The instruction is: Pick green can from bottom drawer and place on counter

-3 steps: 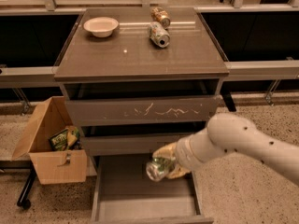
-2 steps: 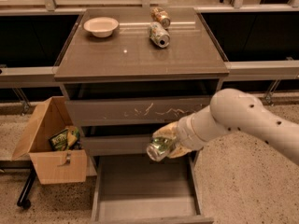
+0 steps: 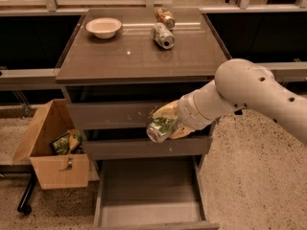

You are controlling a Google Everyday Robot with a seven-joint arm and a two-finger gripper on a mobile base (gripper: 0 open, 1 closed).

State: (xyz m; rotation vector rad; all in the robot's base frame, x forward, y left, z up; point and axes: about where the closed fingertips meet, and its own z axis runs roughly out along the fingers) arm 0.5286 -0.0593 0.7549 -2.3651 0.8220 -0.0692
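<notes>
My gripper [image 3: 168, 122] is shut on the green can [image 3: 159, 128], a small green and silver can held on its side with its silver end facing left. It hangs in front of the middle drawers, well above the open bottom drawer [image 3: 149, 195], whose bare floor shows below. The counter [image 3: 139, 56] lies above and behind the can. My white arm [image 3: 249, 92] comes in from the right.
On the counter stand a white bowl [image 3: 103, 27], a silver-grey can [image 3: 163, 35] on its side and an orange-brown can [image 3: 165, 17] behind it. An open cardboard box [image 3: 55, 152] with packets stands on the floor at the left of the cabinet.
My gripper has lifted the green can up from just over the bottom drawer to the height of the upper drawers, and the arm has risen with it.
</notes>
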